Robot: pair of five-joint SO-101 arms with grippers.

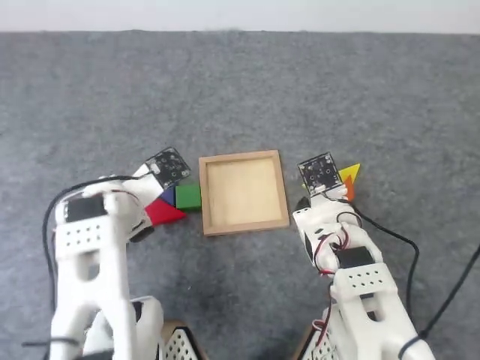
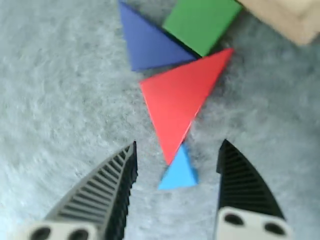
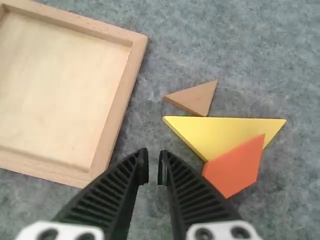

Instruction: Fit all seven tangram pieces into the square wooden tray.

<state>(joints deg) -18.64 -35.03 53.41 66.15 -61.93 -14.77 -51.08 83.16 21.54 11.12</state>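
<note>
Square wooden tray (image 1: 244, 157): middle of the grey tabletop (image 1: 240, 90).
Left gripper (image 2: 179, 145): jaws wide apart, either side of the light-blue triangle (image 2: 179, 175).
Red triangle (image 2: 180, 97), dark-blue triangle (image 2: 147, 42), green square (image 2: 200, 20): clustered just beside the tray's left edge.
Right gripper (image 3: 152, 165): jaws almost closed, holding nothing.
Brown triangle (image 3: 195, 97), yellow triangle (image 3: 215, 132), orange parallelogram (image 3: 235, 167): near the tray's right edge, orange touching yellow.

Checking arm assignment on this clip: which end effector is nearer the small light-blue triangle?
Left. The left end effector is open with the light-blue triangle between its fingers; the right end effector is across the tray from it.
</note>
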